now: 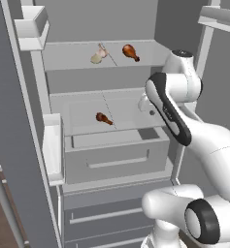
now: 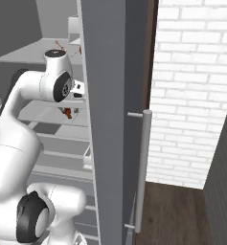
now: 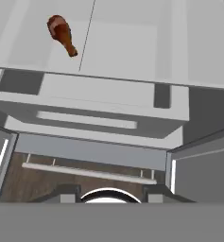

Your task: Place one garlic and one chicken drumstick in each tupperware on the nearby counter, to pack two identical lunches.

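Garlic [image 1: 98, 55] sits on the upper shelf [image 1: 77, 62] of the open fridge in front of you, just left of one chicken drumstick [image 1: 130, 52] that lies apart from it on the same shelf; a second drumstick [image 1: 104, 117] rests alone on the lower shelf [image 1: 126, 109], left of the shelf's middle, above the closed drawer [image 1: 114, 157]. Judging by that, you have barely started: neither drumstick nor the garlic has left the fridge, two garlic bulbs are visible from here, and no tupperware or desk appears around the fridge, so both lunches look still to be packed. Your arm rises from the base at the lower right of the left base view, bends at the elbow in front of the right edge of the lower shelf, and reaches into the fridge at about that shelf's height; in the right base view the wrist disappears behind the fridge door [image 2: 110, 119]. From the hand view, the camera looks steeply down over the lower shelf, with the second drumstick [image 3: 61, 33] far and to the upper left, well apart from the end effector [image 3: 111, 194]. You can see the two finger tips only as small dark stubs at the bottom edge with a gap between them and nothing in it; how wide they stand you cannot tell. A next reach toward that drumstick would need a shift left.
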Available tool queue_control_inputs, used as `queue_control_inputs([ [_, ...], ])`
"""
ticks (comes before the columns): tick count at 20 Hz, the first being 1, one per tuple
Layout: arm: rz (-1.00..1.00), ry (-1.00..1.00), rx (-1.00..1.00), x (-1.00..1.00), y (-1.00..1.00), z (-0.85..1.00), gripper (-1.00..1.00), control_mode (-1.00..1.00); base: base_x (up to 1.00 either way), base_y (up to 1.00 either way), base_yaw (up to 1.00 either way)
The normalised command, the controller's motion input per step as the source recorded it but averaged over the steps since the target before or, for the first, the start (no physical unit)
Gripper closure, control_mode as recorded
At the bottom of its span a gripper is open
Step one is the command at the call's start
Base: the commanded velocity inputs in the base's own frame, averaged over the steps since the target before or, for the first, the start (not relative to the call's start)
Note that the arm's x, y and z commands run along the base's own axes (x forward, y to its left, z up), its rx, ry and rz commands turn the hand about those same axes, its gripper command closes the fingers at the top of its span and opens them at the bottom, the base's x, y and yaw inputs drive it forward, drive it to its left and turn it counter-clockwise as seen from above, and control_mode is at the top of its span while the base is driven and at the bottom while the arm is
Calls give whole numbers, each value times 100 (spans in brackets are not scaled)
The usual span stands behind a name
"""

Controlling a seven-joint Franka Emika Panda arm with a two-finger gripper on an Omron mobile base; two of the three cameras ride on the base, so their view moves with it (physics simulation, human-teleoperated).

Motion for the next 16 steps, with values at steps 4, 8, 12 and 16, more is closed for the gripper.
queue_control_inputs([
  [4, 1, -28, 0, -6, 5, 12, -100, -100, 0, 0, 0],
  [8, 3, -78, 0, -10, 5, 40, -100, -100, 0, 0, 0],
  [12, 1, -71, 0, 0, 8, 52, -100, -100, 0, 0, 0],
  [16, 0, -36, 0, 19, 8, 48, -100, -100, 0, 0, 0],
])
